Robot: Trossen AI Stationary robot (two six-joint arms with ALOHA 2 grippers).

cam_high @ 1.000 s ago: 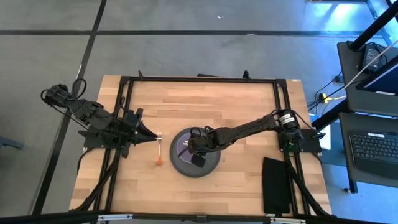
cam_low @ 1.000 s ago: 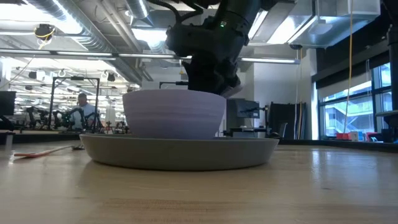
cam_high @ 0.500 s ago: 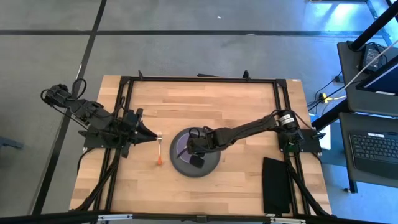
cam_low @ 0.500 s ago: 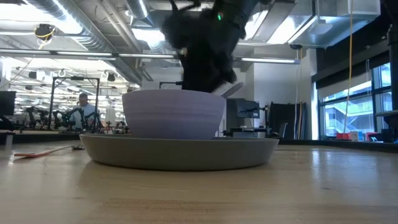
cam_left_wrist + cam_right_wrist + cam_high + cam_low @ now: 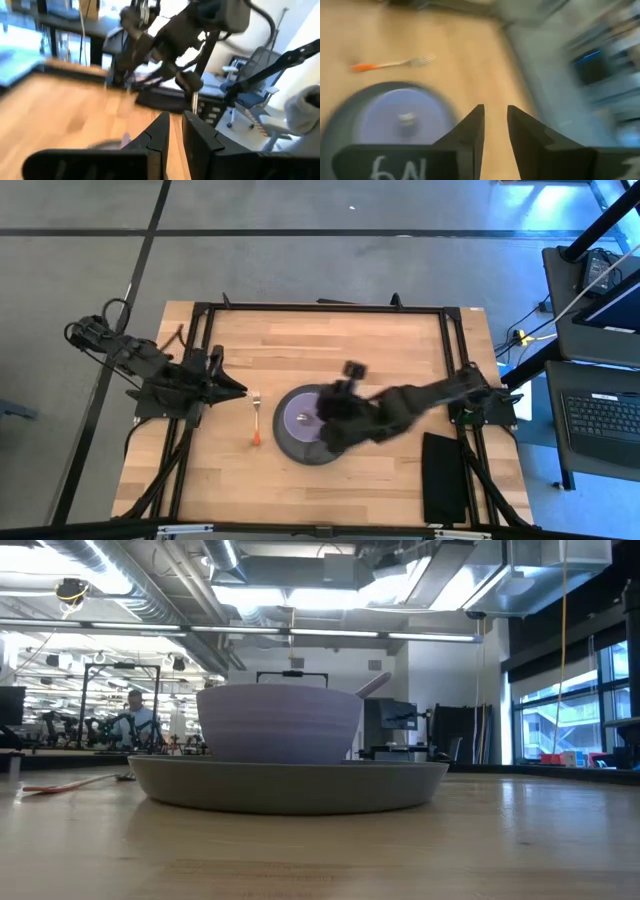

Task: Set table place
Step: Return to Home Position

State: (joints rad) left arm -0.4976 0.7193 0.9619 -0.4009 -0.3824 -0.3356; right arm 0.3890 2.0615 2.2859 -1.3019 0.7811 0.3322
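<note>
Since every piece of the place already lies where it should, we judge the setting itself finished, with only the parking of the arms left to do.

Nearest to us runs the plank tabletop (image 5: 320, 850), with a black pad (image 5: 445, 477) at its near corner on the right arm's side. Farther in, about midway across, stands the dark grey plate (image 5: 420, 780). The lavender bowl (image 5: 280, 725) sits upright in the middle of it. The lilac spoon (image 5: 373, 686) lies inside the bowl, its handle leaning out over the rim toward the right arm's side. On the left arm's side, just beside the plate but not touching it, the orange-handled fork (image 5: 75, 782) lies flat on the wood. Its orange end is toward the near edge and its tines point away.

The left tool (image 5: 240, 390) is held high above the table, pointing nearly level, its fingers drawn almost together on nothing. The right tool (image 5: 494, 109) is up above the plate's right-hand part, looking down on bowl and fork. Its fingers stand a little apart, with bare wood between them and nothing held. In the low view no arm shows over the bowl.

We see nothing that calls for another grasp. By our reckoning, both arms need only fold back to their rests, and the right arm has farther to travel. Far behind, a person (image 5: 131, 712) shows in the room, taking no part.
</note>
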